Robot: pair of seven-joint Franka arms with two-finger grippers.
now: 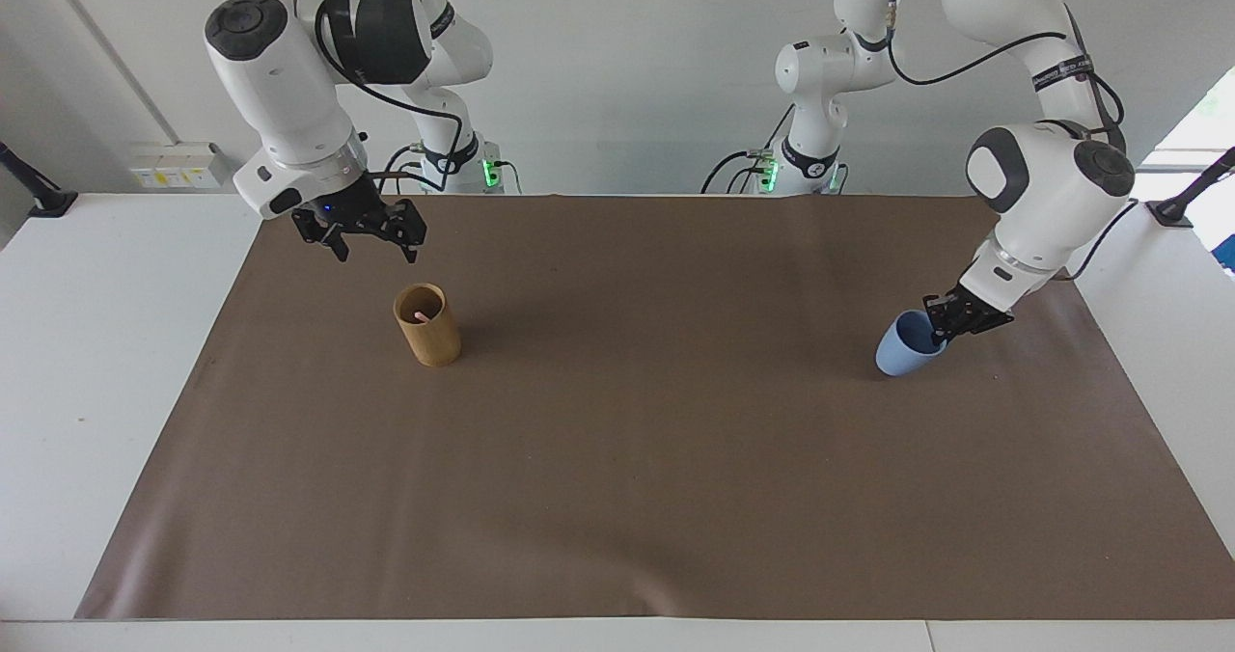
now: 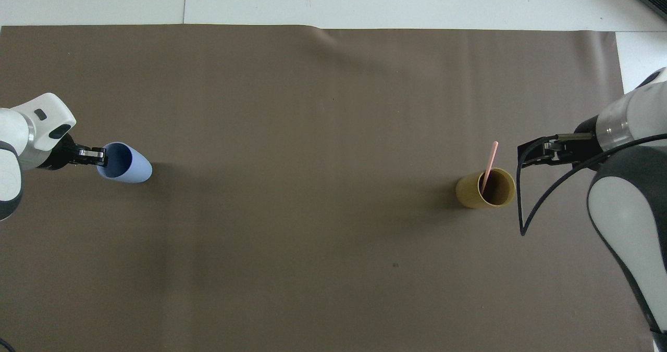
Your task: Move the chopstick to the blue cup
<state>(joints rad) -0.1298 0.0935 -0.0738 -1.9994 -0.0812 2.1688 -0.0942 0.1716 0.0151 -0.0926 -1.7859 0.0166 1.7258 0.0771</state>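
You get bright, even daylight and sharp focus in both views. The tall tan wooden cylindrical holder [image 1: 427, 325] throws a soft shadow onto the matte brown table mat [image 1: 637, 440] toward the left arm's end, without glare.
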